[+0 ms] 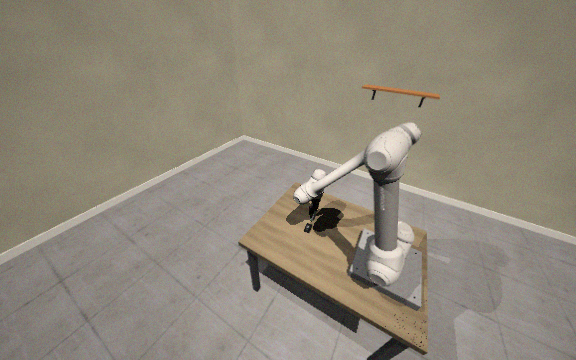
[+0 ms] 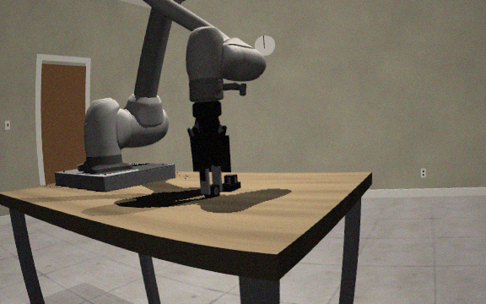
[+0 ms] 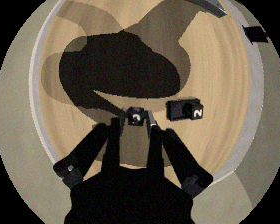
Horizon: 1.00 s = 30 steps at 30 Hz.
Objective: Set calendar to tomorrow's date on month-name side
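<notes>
My gripper (image 2: 211,190) points straight down with its fingertips at the table top. The fingers are partly open and stand on either side of a small dark cube (image 3: 135,117) with a white mark on top. The cube rests on the table (image 2: 214,192), and I see no squeeze on it. The dark calendar tray (image 3: 185,110) lies just to the right of the gripper, apart from it, with a white mark showing on it. It also shows in the exterior view (image 2: 231,182) behind the fingers. Its white mark looks like a 2.
The arm's grey base plate (image 2: 114,175) sits at the back left of the wooden table. The arm's dark shadow (image 3: 120,70) falls on the wood beyond the gripper. The table edges are far from the cube on all sides.
</notes>
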{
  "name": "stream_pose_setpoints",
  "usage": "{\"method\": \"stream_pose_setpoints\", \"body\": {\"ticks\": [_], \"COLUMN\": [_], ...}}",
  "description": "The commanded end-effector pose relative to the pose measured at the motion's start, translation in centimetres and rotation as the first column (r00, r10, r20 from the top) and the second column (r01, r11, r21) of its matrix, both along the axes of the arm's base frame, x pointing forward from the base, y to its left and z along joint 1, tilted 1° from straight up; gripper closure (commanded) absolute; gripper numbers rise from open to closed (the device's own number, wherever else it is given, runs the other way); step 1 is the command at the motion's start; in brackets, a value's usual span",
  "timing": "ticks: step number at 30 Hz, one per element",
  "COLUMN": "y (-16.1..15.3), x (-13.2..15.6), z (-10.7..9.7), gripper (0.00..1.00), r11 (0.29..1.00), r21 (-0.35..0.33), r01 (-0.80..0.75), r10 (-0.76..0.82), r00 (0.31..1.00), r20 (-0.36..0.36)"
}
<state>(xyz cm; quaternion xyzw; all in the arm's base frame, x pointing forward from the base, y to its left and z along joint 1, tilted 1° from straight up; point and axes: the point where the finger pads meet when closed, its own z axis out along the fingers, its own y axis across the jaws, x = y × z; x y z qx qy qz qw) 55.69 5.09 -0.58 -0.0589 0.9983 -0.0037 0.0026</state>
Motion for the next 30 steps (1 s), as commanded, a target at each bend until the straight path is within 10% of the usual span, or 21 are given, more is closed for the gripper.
{"method": "stream_pose_setpoints", "body": {"ticks": [1,30], "y": [0.0,0.0], "x": [0.0,0.0], "z": [0.01,0.01], "gripper": [0.72,0.84], "r11": [1.0,1.0], "r21": [0.0,0.0], "r01": [0.0,0.0], "r10": [0.0,0.0], "r00": [1.0,1.0], "r20": [0.0,0.0]}}
